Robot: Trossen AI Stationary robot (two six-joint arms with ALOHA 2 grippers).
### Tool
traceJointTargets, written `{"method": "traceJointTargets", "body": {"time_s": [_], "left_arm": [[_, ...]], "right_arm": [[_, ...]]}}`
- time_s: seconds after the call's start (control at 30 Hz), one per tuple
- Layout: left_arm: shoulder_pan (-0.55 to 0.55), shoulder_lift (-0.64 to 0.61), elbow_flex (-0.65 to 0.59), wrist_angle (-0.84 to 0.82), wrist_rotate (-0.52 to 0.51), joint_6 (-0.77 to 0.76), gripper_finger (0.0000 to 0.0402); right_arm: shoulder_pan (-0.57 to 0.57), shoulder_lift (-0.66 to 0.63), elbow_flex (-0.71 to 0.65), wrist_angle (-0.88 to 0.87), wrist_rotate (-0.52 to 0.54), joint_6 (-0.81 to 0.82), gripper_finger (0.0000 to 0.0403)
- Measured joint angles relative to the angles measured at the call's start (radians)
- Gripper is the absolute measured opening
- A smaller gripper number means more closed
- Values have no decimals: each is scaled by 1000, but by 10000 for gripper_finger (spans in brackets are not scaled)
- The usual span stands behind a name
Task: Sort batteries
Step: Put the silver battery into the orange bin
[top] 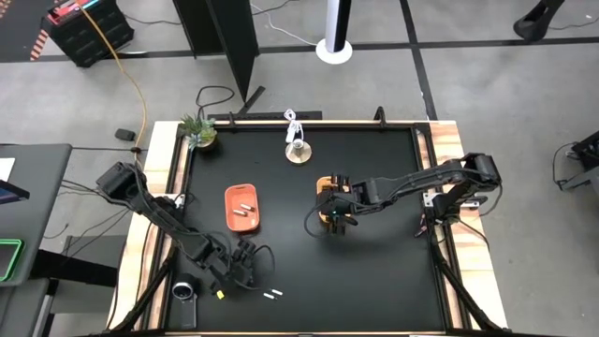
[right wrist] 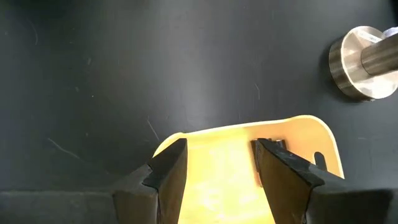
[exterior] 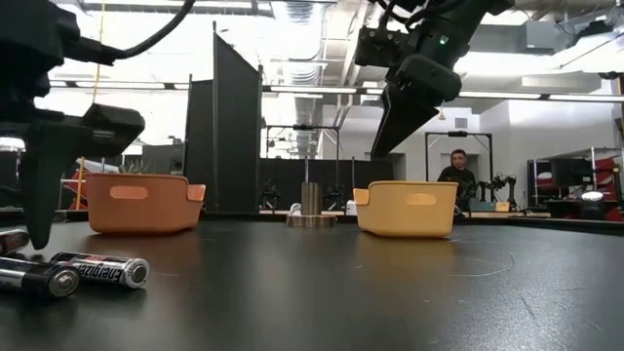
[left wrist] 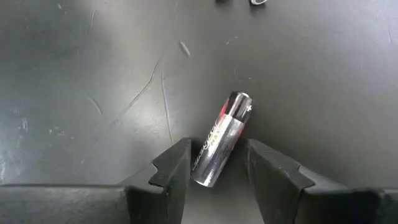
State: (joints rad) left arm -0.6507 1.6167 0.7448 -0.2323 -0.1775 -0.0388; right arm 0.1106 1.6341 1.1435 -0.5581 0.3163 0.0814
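My left gripper [left wrist: 217, 149] is open and low over the table's near left part [top: 245, 267]. Its fingers stand on either side of a silver, black and red battery [left wrist: 221, 140] that lies flat on the table; I see no touch. Two whitish batteries [top: 272, 296] lie near the front edge. Two more whitish batteries [top: 245, 210] lie in the orange tray [top: 230, 217]. In the low view, dark batteries [exterior: 102, 270] lie at the left. My right gripper [right wrist: 217, 149] is open and hangs above the yellow tray [right wrist: 292, 134], where a dark battery [right wrist: 271, 145] shows beside one finger.
A small potted plant [top: 198, 131] stands at the far left corner. A metal post on a round base [top: 298, 150] stands near the far edge. A black round object [top: 183, 291] sits at the near left. A person [exterior: 456, 171] shows in the room behind. Bare table lies between the trays and toward the right.
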Motion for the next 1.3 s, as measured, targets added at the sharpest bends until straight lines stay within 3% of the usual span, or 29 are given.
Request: {"method": "traceJointTargets", "body": {"time_s": [0.13,0.3,0.57,0.73,0.97,1.17,1.3], "left_arm": [[15,11,1,1,14,-10,120],[30,13,-1,-7,26,3,37],[37,-15,-2,-12,-15,0,36],[47,-140,-11,-115,-156,-22,36],[136,-380,-7,-326,-348,-173,36],[284,-457,-5,-422,-351,-219,36],[389,-447,-15,-447,-262,-210,36]], "right_arm": [[0,0,0,20,0,-2,207],[14,0,11,37,0,-36,207],[57,0,84,81,0,-130,207],[68,0,105,99,0,-142,207],[84,7,105,116,0,-127,207],[120,7,105,197,-3,-109,207],[150,14,105,231,-3,-105,207]]}}
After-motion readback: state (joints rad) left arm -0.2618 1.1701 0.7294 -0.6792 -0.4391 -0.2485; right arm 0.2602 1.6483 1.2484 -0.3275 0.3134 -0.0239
